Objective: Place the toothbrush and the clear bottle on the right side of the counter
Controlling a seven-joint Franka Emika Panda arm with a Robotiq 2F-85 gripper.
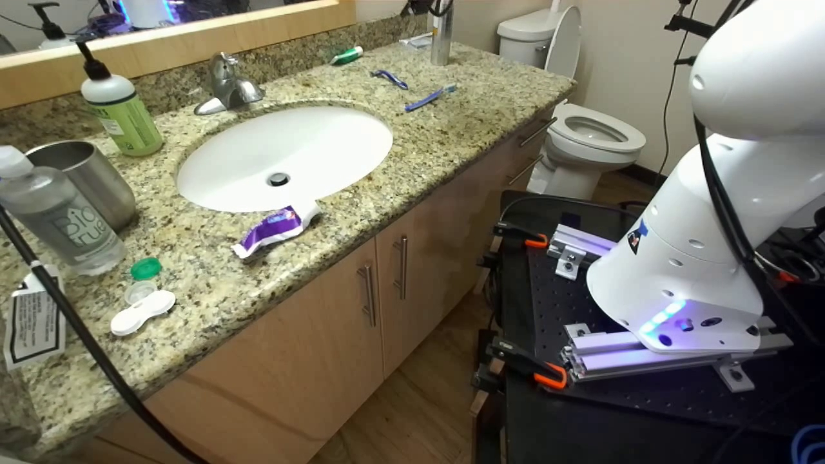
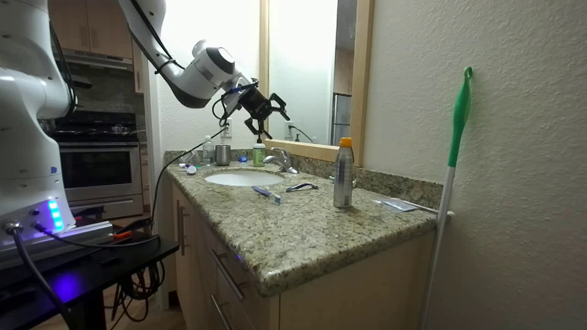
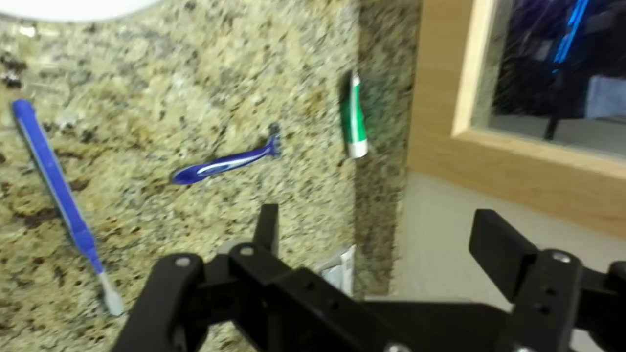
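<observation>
In the wrist view the gripper (image 3: 376,220) has its jaws wide apart, with nothing between them. Near, at nine o'clock in an exterior view, stands the clear bottle (image 1: 72,219); to fetch it is, I judge, the step in hand. To do this well, one should close squarely around its body (not the capped end), lift it straight and pass clear of the metal cup (image 1: 106,180) just beside; whether these two touch, I cannot tell. The bottle's long axis is vertical, capped end up. Farther, beyond the sink (image 1: 322,142), near twelve o'clock, the toothbrush (image 1: 427,98) lies flat on the counter (image 1: 464,122), probably placed already, its long axis from eight o'clock to two, bristles toward two.
</observation>
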